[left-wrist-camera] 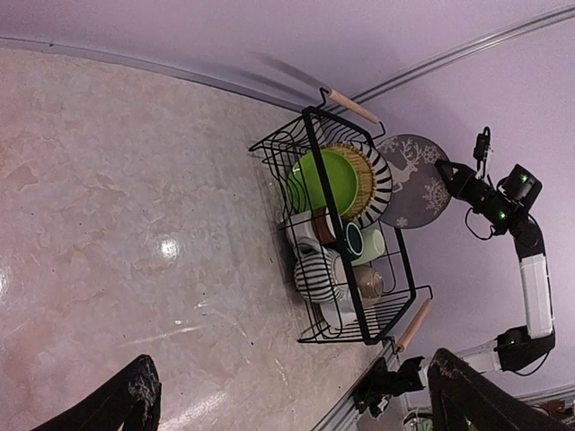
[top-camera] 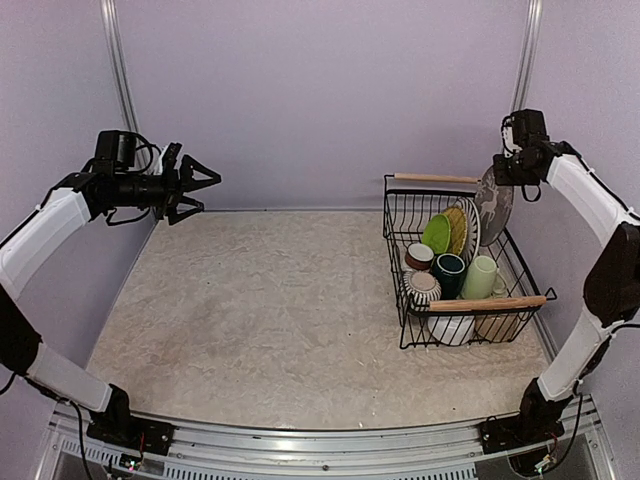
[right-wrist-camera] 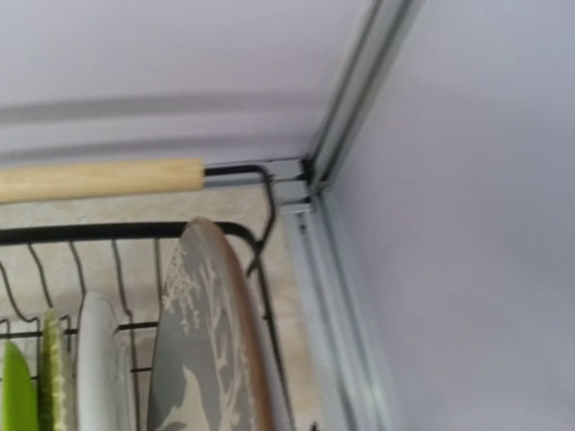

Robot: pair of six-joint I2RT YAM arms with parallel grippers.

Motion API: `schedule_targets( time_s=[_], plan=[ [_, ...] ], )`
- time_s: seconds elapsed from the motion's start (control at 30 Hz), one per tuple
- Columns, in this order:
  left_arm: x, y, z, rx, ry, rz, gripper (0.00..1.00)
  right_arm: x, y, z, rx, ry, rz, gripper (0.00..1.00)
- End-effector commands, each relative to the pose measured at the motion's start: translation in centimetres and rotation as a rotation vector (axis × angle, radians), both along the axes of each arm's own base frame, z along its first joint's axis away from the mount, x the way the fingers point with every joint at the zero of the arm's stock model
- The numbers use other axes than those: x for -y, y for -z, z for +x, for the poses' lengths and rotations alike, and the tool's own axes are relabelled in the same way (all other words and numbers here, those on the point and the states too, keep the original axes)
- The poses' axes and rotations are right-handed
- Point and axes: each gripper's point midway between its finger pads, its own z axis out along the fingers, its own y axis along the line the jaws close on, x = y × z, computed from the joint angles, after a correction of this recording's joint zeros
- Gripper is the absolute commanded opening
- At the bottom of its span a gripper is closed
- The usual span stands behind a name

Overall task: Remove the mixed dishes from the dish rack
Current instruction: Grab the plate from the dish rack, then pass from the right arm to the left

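Grey deer-patterned plate (top-camera: 493, 207) hangs just below the right gripper (top-camera: 504, 177), whose jaws look clenched on its rim (the wrist view hides the fingertips). The dish rack (top-camera: 490, 302) sits beneath them, so lift straight up clear of the wire before swinging aside. The left gripper (top-camera: 200, 185) gapes, far off.

Dish rack (top-camera: 408, 212) holds plates (top-camera: 436, 233), mugs (top-camera: 481, 278), bowls (top-camera: 450, 328); grey patterned plate (top-camera: 493, 205) upright at corner.
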Motion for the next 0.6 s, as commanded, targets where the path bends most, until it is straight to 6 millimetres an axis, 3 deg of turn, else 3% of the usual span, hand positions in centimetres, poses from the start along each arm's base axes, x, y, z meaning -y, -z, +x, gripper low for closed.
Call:
schedule_targets(
  time_s=[0.0,0.37,0.47,0.57],
  plan=[
    [0.5,-0.2,-0.1,-0.021,0.022,-0.018,0.99,1.3,-7.3,-2.1,0.192,0.070,-0.053,0.00],
    [0.6,0.5,0.2,-0.041,0.023,-0.023,0.99,1.9,-11.1,-5.9,0.291,0.113,-0.037,0.00],
    [0.9,0.8,0.3,-0.055,0.032,-0.039,0.99,0.9,-12.3,-6.9,0.353,0.074,0.058,0.00],
    [1.7,1.1,0.3,-0.058,0.065,-0.064,0.99,-1.6,-13.4,-7.5,0.415,-0.029,0.211,0.00]
  ],
)
